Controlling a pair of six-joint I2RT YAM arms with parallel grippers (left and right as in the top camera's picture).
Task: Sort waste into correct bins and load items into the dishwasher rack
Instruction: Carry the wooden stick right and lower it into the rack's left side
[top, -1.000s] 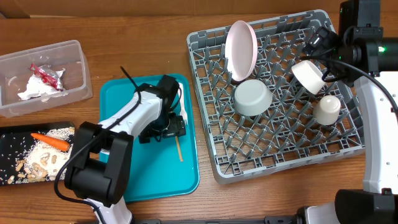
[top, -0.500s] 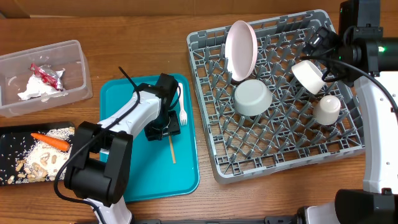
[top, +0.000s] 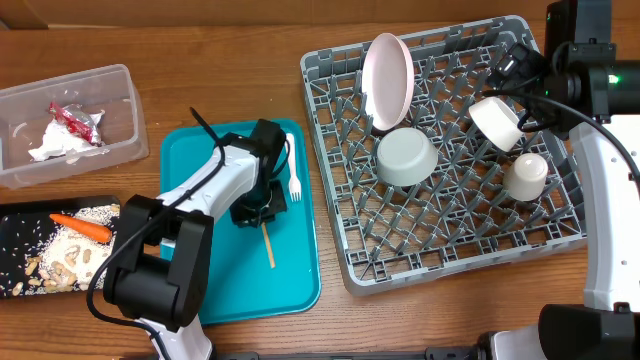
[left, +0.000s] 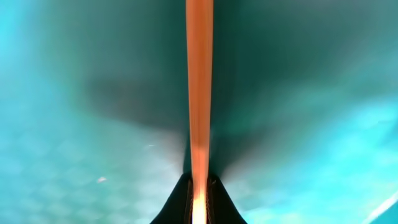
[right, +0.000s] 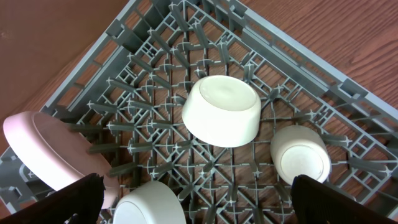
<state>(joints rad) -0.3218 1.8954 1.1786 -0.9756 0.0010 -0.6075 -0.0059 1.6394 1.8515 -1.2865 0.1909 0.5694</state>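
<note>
- While I watch from overhead, the left end effector (top: 258, 210) sits low on the teal tray (top: 200, 265), clamped on the wooden stick (top: 268, 247).
- Left wrist view: stick runs straight out from between the jaws.
- White fork (top: 294, 178) lies on the tray, just beside.
- Right end effector (right: 196, 186) gapes wide and empty over the rack (top: 470, 215), which holds the plate (top: 388, 80), grey bowl (top: 405, 157), white bowl (top: 497, 122) and cup (top: 525, 175).

Teal tray (top: 285, 285) on wooden table (top: 220, 60)

Your overhead looks straight down on the table (top: 250, 60), your left wrist cam's jammed against the wooden stick (left: 199, 93) on the teal tray (left: 68, 155), and your right one peers down into the dishwasher rack (right: 155, 62) the overhead also shows.
</note>
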